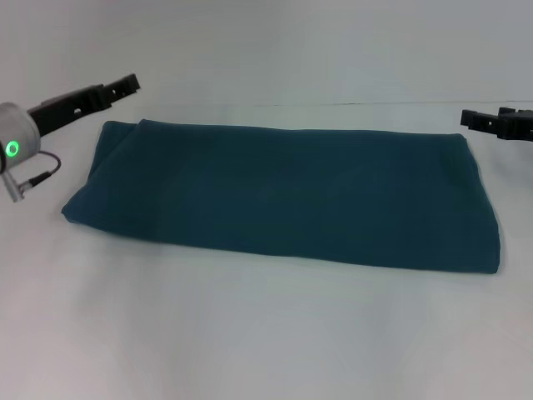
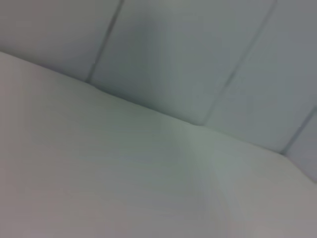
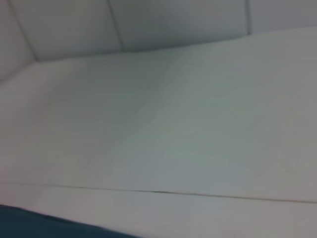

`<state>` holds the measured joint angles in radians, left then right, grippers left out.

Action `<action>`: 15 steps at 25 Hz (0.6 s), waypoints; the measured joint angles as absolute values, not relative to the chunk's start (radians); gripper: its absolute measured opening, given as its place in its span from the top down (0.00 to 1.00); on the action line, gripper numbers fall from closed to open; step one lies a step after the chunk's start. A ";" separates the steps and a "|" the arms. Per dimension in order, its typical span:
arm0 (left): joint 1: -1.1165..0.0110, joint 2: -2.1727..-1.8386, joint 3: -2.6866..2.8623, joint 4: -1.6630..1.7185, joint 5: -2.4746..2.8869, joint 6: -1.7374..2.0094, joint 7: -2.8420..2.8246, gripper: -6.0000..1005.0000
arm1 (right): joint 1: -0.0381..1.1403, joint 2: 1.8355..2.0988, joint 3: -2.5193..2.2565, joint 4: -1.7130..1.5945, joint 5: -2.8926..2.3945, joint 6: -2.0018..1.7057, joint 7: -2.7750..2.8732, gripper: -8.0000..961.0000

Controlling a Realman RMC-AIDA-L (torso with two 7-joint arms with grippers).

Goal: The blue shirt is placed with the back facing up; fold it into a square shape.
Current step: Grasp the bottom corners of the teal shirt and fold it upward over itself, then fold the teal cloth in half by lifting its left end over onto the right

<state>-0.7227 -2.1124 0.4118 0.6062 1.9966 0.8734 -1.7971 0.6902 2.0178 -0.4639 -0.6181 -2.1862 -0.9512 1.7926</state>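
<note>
The blue shirt (image 1: 283, 196) lies flat on the white table, folded into a long band that runs from left to right. My left gripper (image 1: 127, 83) hangs above the table just beyond the shirt's far left corner, apart from the cloth. My right gripper (image 1: 470, 119) hangs beside the shirt's far right corner, also apart from it. Neither holds anything. In the right wrist view a thin strip of the shirt (image 3: 44, 225) shows at the edge. The left wrist view shows only bare table and wall.
The white table (image 1: 250, 333) spreads wide in front of the shirt. A pale wall (image 1: 291, 50) stands behind the table's far edge. My left arm's grey wrist with a green light (image 1: 13, 148) hangs at the left edge.
</note>
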 joint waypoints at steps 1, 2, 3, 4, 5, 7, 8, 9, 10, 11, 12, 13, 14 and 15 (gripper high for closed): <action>-0.710 -2.114 0.413 0.619 1.997 0.903 -1.804 0.29 | 0.678 2.019 -0.464 -0.632 -2.173 -0.984 1.800 0.32; -0.697 -2.116 0.415 0.631 1.997 0.935 -1.812 0.24 | 0.645 2.018 -0.465 -0.655 -2.134 -1.074 1.816 0.29; -0.680 -2.117 0.417 0.642 1.997 0.963 -1.821 0.21 | 0.645 2.018 -0.465 -0.655 -2.134 -1.074 1.816 0.26; -0.669 -2.117 0.419 0.649 1.997 0.986 -1.827 0.18 | 0.630 2.014 -0.464 -0.659 -2.120 -1.113 1.825 0.23; -0.655 -2.117 0.421 0.656 1.997 1.006 -1.833 0.16 | 0.616 2.008 -0.464 -0.662 -2.109 -1.151 1.837 0.20; -0.619 -2.119 0.421 0.682 1.997 1.068 -1.852 0.10 | 0.593 1.997 -0.464 -0.666 -2.099 -1.211 1.865 0.16; -0.619 -2.119 0.421 0.682 1.997 1.068 -1.852 0.10 | 0.583 1.992 -0.466 -0.670 -2.097 -1.237 1.882 0.16; -0.609 -2.119 0.420 0.691 1.997 1.090 -1.855 0.10 | 0.572 1.986 -0.468 -0.672 -2.097 -1.260 1.899 0.16; -0.596 -2.120 0.420 0.698 1.997 1.114 -1.856 0.10 | 0.565 1.981 -0.469 -0.674 -2.097 -1.280 1.913 0.16; -0.587 -2.120 0.420 0.703 1.998 1.133 -1.857 0.11 | 0.558 1.976 -0.471 -0.675 -2.098 -1.301 1.927 0.16; -0.578 -2.120 0.420 0.708 2.000 1.149 -1.857 0.11 | 0.542 1.963 -0.472 -0.675 -2.101 -1.342 1.951 0.16; -0.567 -2.121 0.421 0.713 2.002 1.163 -1.857 0.11 | 0.542 1.963 -0.472 -0.675 -2.101 -1.342 1.951 0.16; -0.557 -2.121 0.421 0.719 2.003 1.178 -1.857 0.11 | 0.536 1.958 -0.472 -0.675 -2.102 -1.362 1.963 0.16; -0.545 -2.122 0.421 0.727 2.004 1.192 -1.857 0.11 | 0.531 1.949 -0.474 -0.675 -2.103 -1.385 1.975 0.16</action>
<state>-0.5448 -2.1222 0.4210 0.7272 2.0037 1.1924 -1.8570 0.5309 1.9494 -0.4739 -0.6749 -2.1034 -1.3846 1.9747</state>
